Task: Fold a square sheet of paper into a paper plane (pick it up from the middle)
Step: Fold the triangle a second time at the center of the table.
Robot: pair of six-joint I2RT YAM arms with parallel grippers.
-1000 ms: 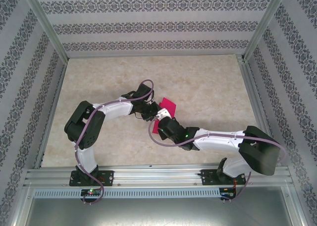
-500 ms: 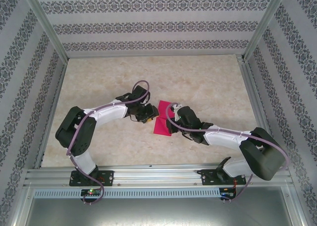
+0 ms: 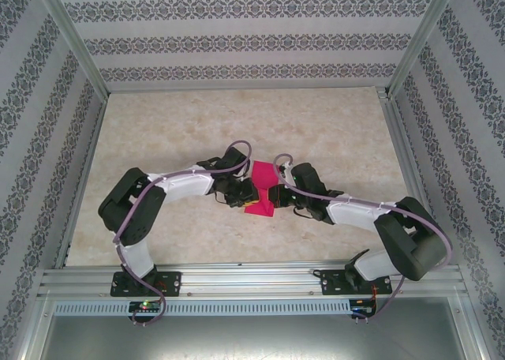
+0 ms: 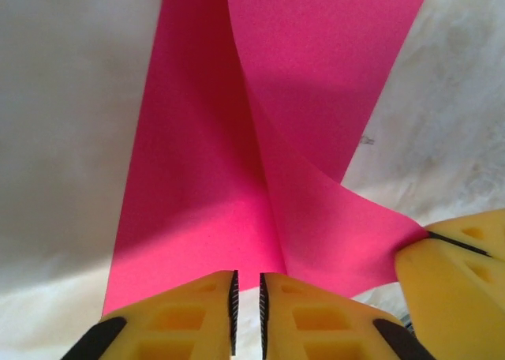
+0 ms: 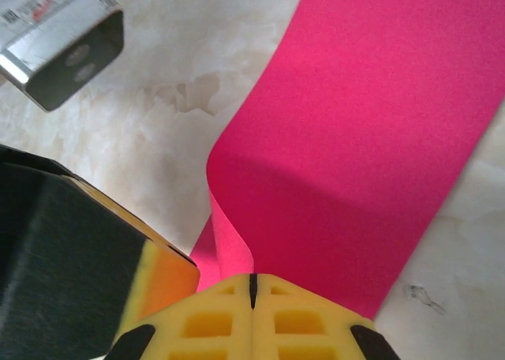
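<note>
Over the beige marbled table (image 3: 158, 131), the square sheet of paper (image 3: 263, 173) is lying buckled mid-table; the right gripper (image 5: 252, 279) is pinching its edge tight, the left gripper (image 4: 246, 285) is sitting at the crease, jaws a slit apart, grip unclear

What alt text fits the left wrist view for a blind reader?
A pink paper sheet, folded and curling, lies over a pale table. Two yellow left fingers stand almost closed at its near edge; the right fingers pinch its side tip.
</note>
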